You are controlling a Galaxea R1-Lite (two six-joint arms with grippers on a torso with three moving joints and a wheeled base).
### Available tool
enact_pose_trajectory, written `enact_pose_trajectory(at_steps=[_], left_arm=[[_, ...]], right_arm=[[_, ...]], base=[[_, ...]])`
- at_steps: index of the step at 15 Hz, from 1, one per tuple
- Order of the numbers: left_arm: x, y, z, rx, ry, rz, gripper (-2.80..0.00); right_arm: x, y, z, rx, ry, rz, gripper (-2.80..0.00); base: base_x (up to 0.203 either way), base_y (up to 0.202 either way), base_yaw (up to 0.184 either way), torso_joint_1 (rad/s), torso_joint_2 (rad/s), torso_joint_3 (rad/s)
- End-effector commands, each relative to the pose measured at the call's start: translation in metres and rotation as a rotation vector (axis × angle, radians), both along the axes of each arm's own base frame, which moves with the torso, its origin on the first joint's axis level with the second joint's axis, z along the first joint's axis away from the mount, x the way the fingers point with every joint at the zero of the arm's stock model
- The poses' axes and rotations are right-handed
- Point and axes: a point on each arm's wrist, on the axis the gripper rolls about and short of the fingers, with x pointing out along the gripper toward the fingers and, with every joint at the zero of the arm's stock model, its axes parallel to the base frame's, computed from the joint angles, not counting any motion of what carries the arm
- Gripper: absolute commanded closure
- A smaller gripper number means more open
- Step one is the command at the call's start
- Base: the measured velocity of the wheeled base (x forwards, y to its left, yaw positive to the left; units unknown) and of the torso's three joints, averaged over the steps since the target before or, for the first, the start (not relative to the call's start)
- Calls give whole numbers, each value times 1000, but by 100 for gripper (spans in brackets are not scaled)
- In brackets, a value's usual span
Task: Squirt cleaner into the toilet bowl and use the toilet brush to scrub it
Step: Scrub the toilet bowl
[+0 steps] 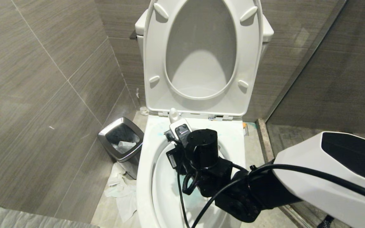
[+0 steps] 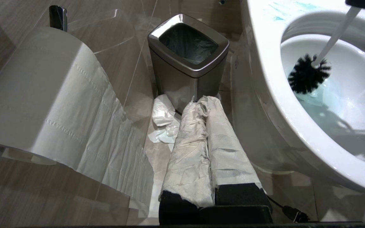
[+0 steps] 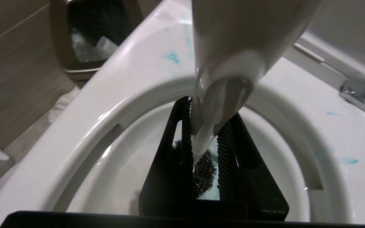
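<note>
Right now my right gripper (image 3: 206, 148) is closed on the handle of the toilet brush (image 3: 227, 63), both ribbed fingers (image 3: 225, 164) pinching the slim white shaft from either side. In my right wrist view the flattened handle end looms nearest the lens, and the shaft runs away between my fingers toward the black bristle head, which shows beyond them, down in the toilet bowl (image 3: 128, 76). I judge I hold it high on the handle so that my wrist stays above the rim while only the bristles go down to the wet ceramic.

In the head view my right arm comes in from about four o'clock and ends over the bowl's back half, with the handle tip poking up at eleven o'clock from my wrist, just short of the raised seat. So the brush's long axis is steeply tilted: handle end up and toward the hinges, bristles down and forward into the basin.

The left wrist view shows this plainly from the side: the shaft slants from one o'clock down to the bristle head, which sits on the inner wall just above the water, where the cleaner (image 2: 312, 104) tints a pale turquoise patch. More thin turquoise smears lie on the broad rim.

My left gripper (image 2: 206, 104) is parked low beside the bowl, its paper-wrapped fingers pressed together and holding nothing, pointing at the steel bin (image 2: 185, 72) farther on.
</note>
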Motion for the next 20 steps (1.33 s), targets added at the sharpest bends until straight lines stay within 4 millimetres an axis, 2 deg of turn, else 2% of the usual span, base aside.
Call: enact_pose_trajectory(at_steps=[1, 4, 7, 9, 12, 15, 17, 20], left_arm=[[1, 0, -2, -1, 7, 1, 0], [1, 0, -2, -1, 7, 1, 0], [1, 0, -2, -1, 7, 1, 0], [1, 0, -2, -1, 7, 1, 0], [1, 0, -2, 0, 7, 1, 0], [1, 0, -2, -1, 7, 1, 0], [1, 0, -2, -1, 7, 1, 0], [1, 0, -2, -1, 9, 1, 0]], right_arm=[[-15, 6, 0, -3, 4, 29, 0], [-49, -5, 0, -40, 44, 74, 0], [-75, -38, 1, -56, 100, 78, 0], [-80, -60, -1, -37, 120, 48, 0], [-53, -83, 3, 15, 86, -52, 0], [-16, -96, 2, 31, 68, -151, 0], [6, -92, 0, 36, 48, -177, 0], [30, -72, 1, 26, 15, -176, 0]], base=[[0, 0, 0, 0, 0, 0], [0, 0, 0, 0, 0, 0], [0, 0, 0, 0, 0, 0], [0, 0, 0, 0, 0, 0], [0, 0, 0, 0, 0, 0], [0, 0, 0, 0, 0, 0], [0, 0, 0, 0, 0, 0], [0, 0, 0, 0, 0, 0]])
